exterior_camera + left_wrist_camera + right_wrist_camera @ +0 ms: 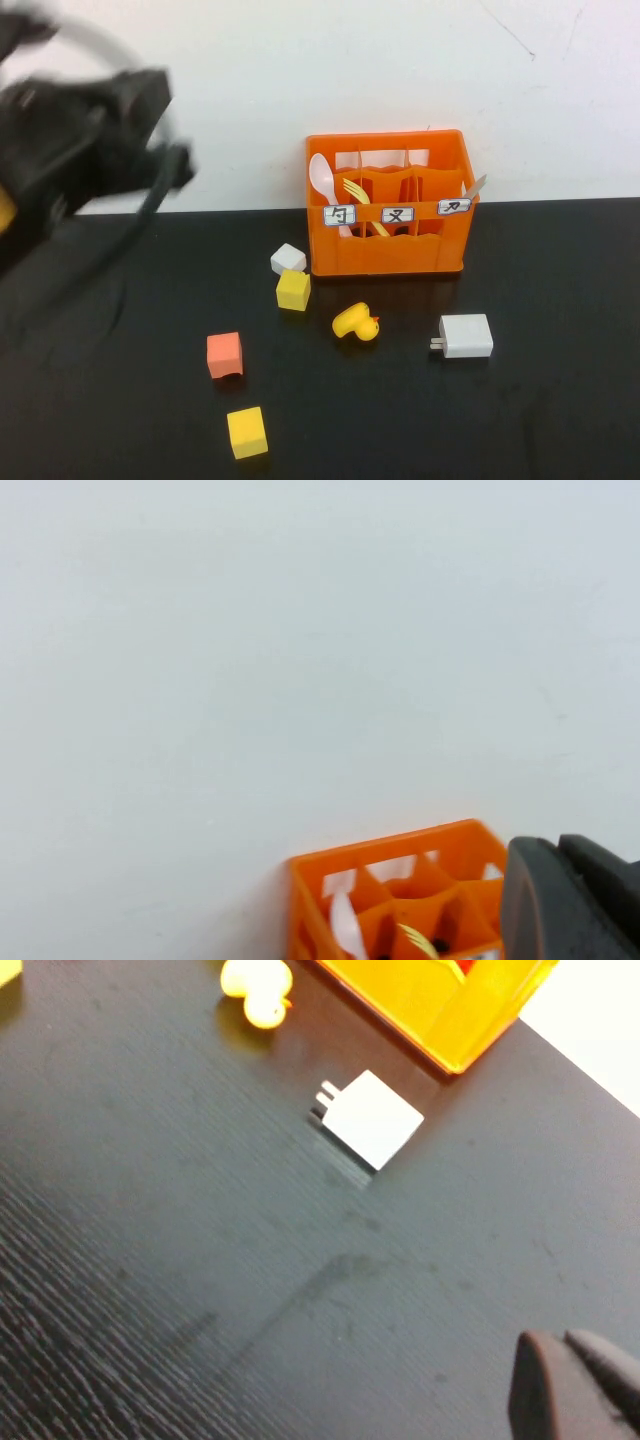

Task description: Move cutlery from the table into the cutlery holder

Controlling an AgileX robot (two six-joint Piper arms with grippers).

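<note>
The orange cutlery holder [385, 205] stands at the back of the black table [560, 400]. The pinkish-white spoon [320, 180] stands in its left compartment. The yellow fork [355, 192] is in the middle one. The pale knife [473, 187] sticks out of the right one. My left gripper [555, 855] is shut and empty. Its arm [90, 150] is a dark blur raised at the far left, away from the holder [400, 890]. My right gripper [558, 1345] is shut and empty, well above the table, away from the holder. It is out of the high view.
A yellow duck toy [357, 324] and a white plug adapter [465, 336] lie in front of the holder. A white cube [288, 259], two yellow cubes [293, 290] [247, 432] and an orange-red cube [225, 355] lie to the front left.
</note>
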